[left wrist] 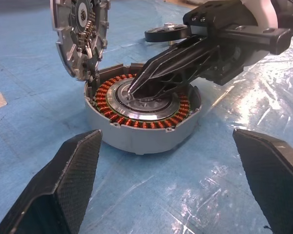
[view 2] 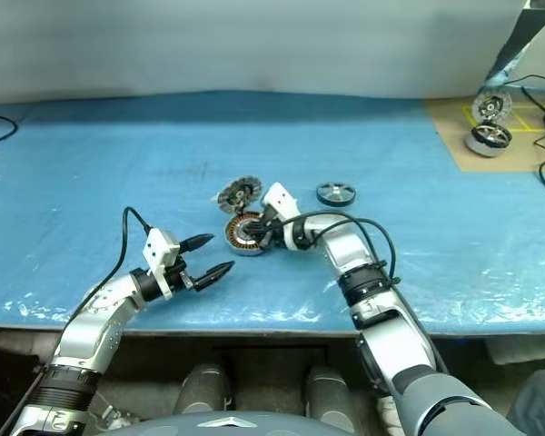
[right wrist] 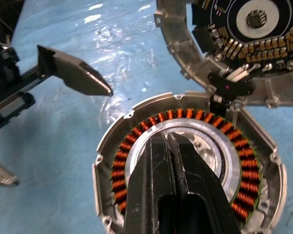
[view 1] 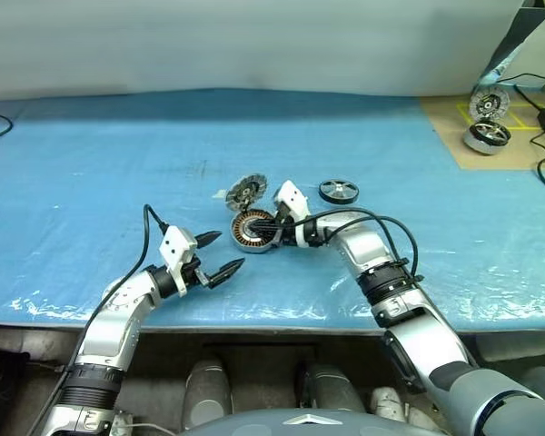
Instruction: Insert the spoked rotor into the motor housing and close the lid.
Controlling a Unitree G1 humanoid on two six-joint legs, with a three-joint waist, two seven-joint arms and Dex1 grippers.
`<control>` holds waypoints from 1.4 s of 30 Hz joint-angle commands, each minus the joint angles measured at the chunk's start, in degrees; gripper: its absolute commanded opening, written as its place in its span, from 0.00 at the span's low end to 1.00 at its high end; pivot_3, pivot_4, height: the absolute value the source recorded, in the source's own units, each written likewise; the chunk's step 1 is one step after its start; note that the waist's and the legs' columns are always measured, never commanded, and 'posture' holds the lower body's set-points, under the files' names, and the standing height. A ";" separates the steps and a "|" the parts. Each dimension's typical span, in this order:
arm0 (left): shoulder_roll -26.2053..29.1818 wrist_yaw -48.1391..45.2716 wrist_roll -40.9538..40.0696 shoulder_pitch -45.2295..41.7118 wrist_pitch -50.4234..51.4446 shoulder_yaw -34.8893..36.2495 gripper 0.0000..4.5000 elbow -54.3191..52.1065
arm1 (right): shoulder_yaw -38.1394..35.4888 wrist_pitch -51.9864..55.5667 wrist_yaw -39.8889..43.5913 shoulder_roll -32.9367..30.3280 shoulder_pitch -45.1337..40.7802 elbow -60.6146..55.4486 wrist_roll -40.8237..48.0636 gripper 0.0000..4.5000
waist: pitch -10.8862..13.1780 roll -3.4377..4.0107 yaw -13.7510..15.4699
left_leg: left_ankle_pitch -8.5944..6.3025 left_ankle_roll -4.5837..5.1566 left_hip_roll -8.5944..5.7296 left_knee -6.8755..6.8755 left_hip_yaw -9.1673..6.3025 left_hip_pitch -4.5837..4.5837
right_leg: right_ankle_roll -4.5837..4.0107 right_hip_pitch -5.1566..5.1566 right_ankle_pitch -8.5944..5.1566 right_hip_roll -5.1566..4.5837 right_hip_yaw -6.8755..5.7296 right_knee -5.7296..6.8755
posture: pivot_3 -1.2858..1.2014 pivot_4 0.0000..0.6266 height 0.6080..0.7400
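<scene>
A: As the eye travels from the left across the blue tabletop (view 1: pixel 91 173), what comes first?

B: The left gripper (view 1: pixel 220 255), hovering low with its 2 black fingers spread wide and nothing between them. It points toward the motor housing (view 1: pixel 254 231), just short of it.

A: And the housing itself?

B: It sits near the tabletop's middle, open side up, its ring of copper windings (left wrist: pixel 112 92) showing around a silvery centre. The lid (view 1: pixel 246 192) stands tilted open at the housing's far rim, hinged there, its inner face of small components in plain sight from the right wrist view.

A: Where is the right gripper?

B: The right gripper (view 1: pixel 269 221) reaches in from the right, its fingers pressed together with no gap. Their tips sit down on the silvery centre inside the windings. I see nothing pinched between them.

A: And the spoked rotor?

B: The spoked rotor (view 1: pixel 339 191) lies flat on the tabletop to the right of the housing, beyond the right arm, apart from both grippers.

A: Anything farther right?

B: A tan board (view 1: pixel 454 123) at the far right corner, carrying a silver-and-black motor (view 1: pixel 487 136) and an upright disc (view 1: pixel 489 103).
</scene>
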 commanded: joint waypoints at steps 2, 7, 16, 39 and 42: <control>0.58 -0.02 -0.88 0.04 0.17 0.54 1.00 -2.02 | -2.96 10.04 2.90 -0.01 3.86 -5.55 7.50 0.01 | 0.00 0.00 0.15 | 0.05 -0.07 0.00 -0.17 0.09 -0.09 | 0.01 -0.07 0.00 0.01 -0.01 -0.18 | 0.52 0.24 1.00; 0.41 -0.12 -0.87 -0.61 0.56 0.19 1.00 -1.89 | -8.19 11.85 -1.36 2.18 0.78 -6.83 11.66 0.01 | 0.01 -0.01 -0.31 | 0.16 -0.20 -0.01 -0.21 0.30 -0.84 | 0.21 -0.97 0.15 0.03 -0.03 0.10 | 0.52 0.24 1.00; 0.41 -0.27 -0.97 -0.90 0.88 0.32 1.00 -2.10 | -7.00 12.36 -2.00 2.52 -0.87 -10.22 13.05 0.01 | 0.02 -0.03 -0.14 | 0.16 -0.22 0.00 -0.15 0.32 -1.18 | 0.25 -1.30 0.17 0.02 -0.06 0.21 | 0.52 0.24 1.00; -3.49 -8.53 2.92 1.08 -28.10 0.15 1.00 30.14 | -10.23 19.23 -9.69 6.05 -2.00 1.94 13.78 0.01 | -0.10 0.17 -0.24 | 0.14 -0.23 -0.01 -0.21 0.51 -0.36 | 0.03 -0.71 0.04 -0.02 0.12 0.24 | 0.52 0.24 1.00; -3.42 -10.17 2.69 -1.32 -31.50 0.98 1.00 36.70 | -9.65 19.96 -10.71 6.42 -2.41 4.46 12.96 0.01 | -0.45 0.68 -0.02 | 0.14 -0.23 -0.02 -0.26 0.61 -0.23 | 0.02 -0.68 0.03 -0.02 0.18 0.25 | 0.52 0.24 1.00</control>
